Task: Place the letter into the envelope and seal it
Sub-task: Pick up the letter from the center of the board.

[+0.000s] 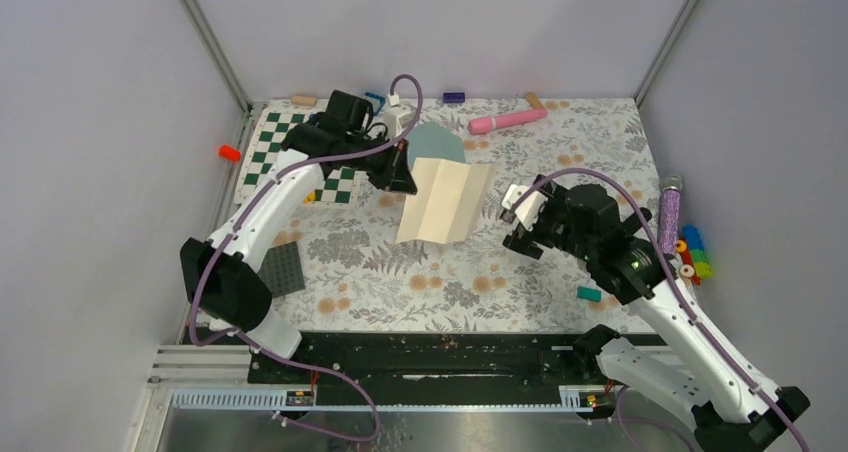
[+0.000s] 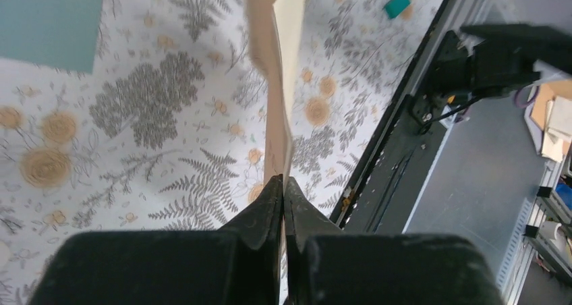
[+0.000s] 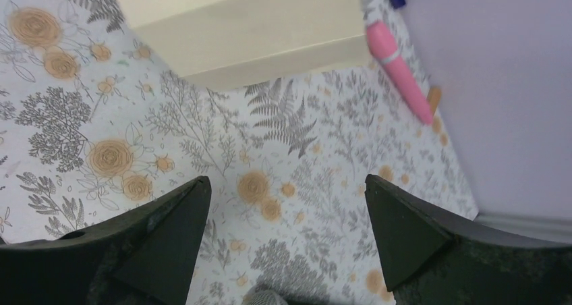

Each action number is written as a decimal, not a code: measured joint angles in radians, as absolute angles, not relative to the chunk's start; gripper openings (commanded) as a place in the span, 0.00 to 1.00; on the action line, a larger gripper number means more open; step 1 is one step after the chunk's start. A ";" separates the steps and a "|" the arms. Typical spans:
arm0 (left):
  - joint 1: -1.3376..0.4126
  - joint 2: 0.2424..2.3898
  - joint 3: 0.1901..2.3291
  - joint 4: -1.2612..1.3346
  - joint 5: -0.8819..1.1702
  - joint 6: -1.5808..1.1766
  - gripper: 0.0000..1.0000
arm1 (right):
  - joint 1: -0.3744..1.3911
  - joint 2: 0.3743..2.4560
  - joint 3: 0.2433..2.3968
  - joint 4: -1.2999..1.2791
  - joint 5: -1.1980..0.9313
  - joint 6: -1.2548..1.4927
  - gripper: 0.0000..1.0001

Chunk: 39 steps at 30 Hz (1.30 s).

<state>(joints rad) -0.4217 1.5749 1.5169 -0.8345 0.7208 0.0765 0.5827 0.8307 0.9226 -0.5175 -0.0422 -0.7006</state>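
Observation:
The cream letter point(image 1: 443, 202) hangs folded and creased above the table's middle. My left gripper point(image 1: 402, 177) is shut on its upper left edge and holds it up. The left wrist view shows the sheet point(image 2: 276, 82) edge-on, pinched between the closed fingers point(image 2: 282, 183). The grey-teal envelope point(image 1: 437, 144) lies flat on the floral cloth just behind the letter, partly covered by it; one corner of it point(image 2: 50, 21) shows in the left wrist view. My right gripper point(image 1: 514, 222) is open and empty, to the right of the letter point(image 3: 243, 32), above the cloth.
A green-and-white chequered board point(image 1: 275, 147) lies under the left arm. A dark grey studded plate point(image 1: 283, 269) is at front left. A pink marker point(image 1: 507, 120) lies at the back. A teal block point(image 1: 588, 293), a purple tube point(image 1: 668, 212) and coloured pieces point(image 1: 693, 252) sit at the right.

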 measured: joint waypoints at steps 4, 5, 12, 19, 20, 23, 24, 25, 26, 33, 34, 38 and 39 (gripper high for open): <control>-0.419 1.575 1.654 -0.875 0.756 0.049 0.00 | 0.591 0.802 0.925 -0.473 -0.131 -0.763 0.95; -0.419 1.575 1.679 -0.877 0.762 0.040 0.00 | 0.594 0.808 0.929 -0.457 -0.143 -0.768 0.96; -0.403 1.565 1.733 -0.853 0.780 -0.108 0.00 | 0.602 0.886 0.890 -0.248 -0.143 -0.767 0.99; -0.332 1.536 1.704 -0.743 0.780 -0.297 0.00 | 0.624 0.884 0.736 -0.086 -0.184 -0.767 1.00; -0.321 1.534 1.701 -0.725 0.781 -0.318 0.00 | 0.629 0.880 0.719 -0.072 -0.202 -0.766 1.00; -0.282 1.528 1.670 -0.659 0.797 -0.388 0.00 | 0.636 0.869 0.680 -0.017 -0.232 -0.749 0.99; -0.271 1.526 1.650 -0.632 0.809 -0.413 0.00 | 0.637 0.868 0.668 0.010 -0.237 -0.737 0.99; -0.260 1.522 1.624 -0.602 0.822 -0.442 0.00 | 0.638 0.868 0.657 0.039 -0.239 -0.725 0.99; -0.250 1.519 1.600 -0.577 0.834 -0.468 0.00 | 0.639 0.869 0.645 0.071 -0.240 -0.710 0.99; -0.229 1.471 1.428 -0.388 0.899 -0.641 0.00 | 0.670 0.979 0.585 0.316 -0.180 -0.603 0.98; -0.228 1.460 1.414 -0.364 0.908 -0.662 0.00 | 0.678 1.000 0.583 0.340 -0.166 -0.590 0.98; -0.219 1.394 1.350 -0.244 0.936 -0.740 0.00 | 0.700 1.056 0.576 0.422 -0.109 -0.542 0.98; -0.215 1.378 1.338 -0.223 0.940 -0.756 0.00 | 0.702 1.066 0.573 0.445 -0.094 -0.530 0.98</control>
